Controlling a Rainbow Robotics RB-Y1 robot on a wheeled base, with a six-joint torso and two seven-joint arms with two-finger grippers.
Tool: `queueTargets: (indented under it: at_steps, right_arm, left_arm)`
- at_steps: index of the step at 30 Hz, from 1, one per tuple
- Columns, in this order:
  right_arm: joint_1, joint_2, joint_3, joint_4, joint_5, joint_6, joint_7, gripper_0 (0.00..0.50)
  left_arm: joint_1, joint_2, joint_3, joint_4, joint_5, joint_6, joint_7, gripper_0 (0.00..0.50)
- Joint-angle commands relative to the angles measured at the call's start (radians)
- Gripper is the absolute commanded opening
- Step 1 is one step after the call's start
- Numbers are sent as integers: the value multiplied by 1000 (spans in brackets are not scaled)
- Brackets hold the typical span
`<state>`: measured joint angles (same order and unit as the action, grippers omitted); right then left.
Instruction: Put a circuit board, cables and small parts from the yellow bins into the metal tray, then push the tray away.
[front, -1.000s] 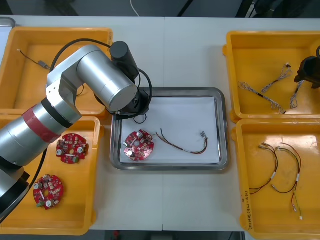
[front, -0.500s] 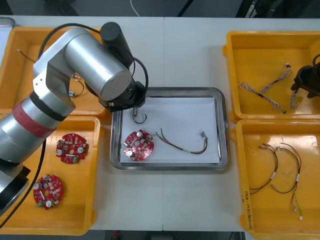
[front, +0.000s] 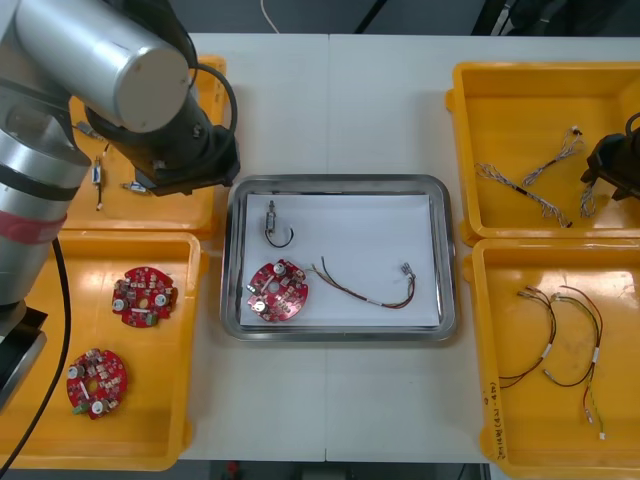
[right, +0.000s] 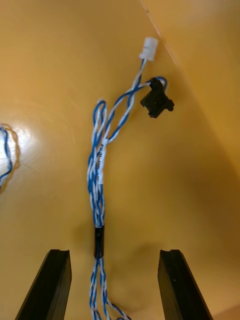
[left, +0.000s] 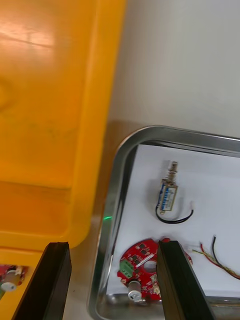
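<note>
The left gripper (left: 112, 244) hangs wide open and empty above the seam between the far yellow plastic bin on the left (left: 55, 125) and the shiny metal tray with a white inside (left: 116, 200). In that tray lie a round red circuit board (front: 277, 291), a thin red and yellow cable (front: 365, 290) and a small metal part (front: 274, 225). The right gripper (right: 114, 251), fingers spread just as wide, straddles a twisted blue and white cable (right: 100, 165) in the far yellow bin on the right (front: 520, 110), apparently without touching it.

Shiny metal tray (front: 339, 185) with matt white lining; glossy yellow bins (front: 545, 80).
</note>
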<state>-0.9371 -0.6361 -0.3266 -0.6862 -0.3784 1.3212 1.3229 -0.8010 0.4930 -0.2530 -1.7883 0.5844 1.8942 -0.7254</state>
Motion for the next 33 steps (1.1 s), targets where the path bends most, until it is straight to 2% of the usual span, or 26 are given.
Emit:
queueTargets:
  at_steps: [1,10,14,18,19,20,21,25,33]
  right_arm:
    - [-45,4,1,20,-4,-19,-41,500]
    - [-45,26,3,37,-19,-30,-60,500]
    - [-45,33,6,57,-20,-46,-68,500]
    - [-45,33,11,66,-19,-50,-70,500]
    - [-45,33,11,66,-19,-50,-70,478]
    - [-45,33,12,71,-19,-50,-68,272]
    - [-45,33,12,79,-20,-50,-68,0]
    - [-45,33,12,86,-23,-51,-64,0]
    - [-45,30,12,71,-13,-42,-68,0]
  left_arm:
    - [-70,47,89,17,23,26,55,500]
    - [-136,88,193,196,12,26,41,500]
    - [-178,111,215,316,-6,25,26,500]
    - [-218,125,245,438,-32,-21,1,500]
    - [-224,127,250,457,-37,-29,-11,500]
    - [-236,130,258,487,-46,-40,-31,500]
    - [-247,134,265,524,-54,-52,-51,500]
    - [-277,145,287,629,-71,-99,-115,500]
    - [-310,157,291,738,-84,-196,-154,500]
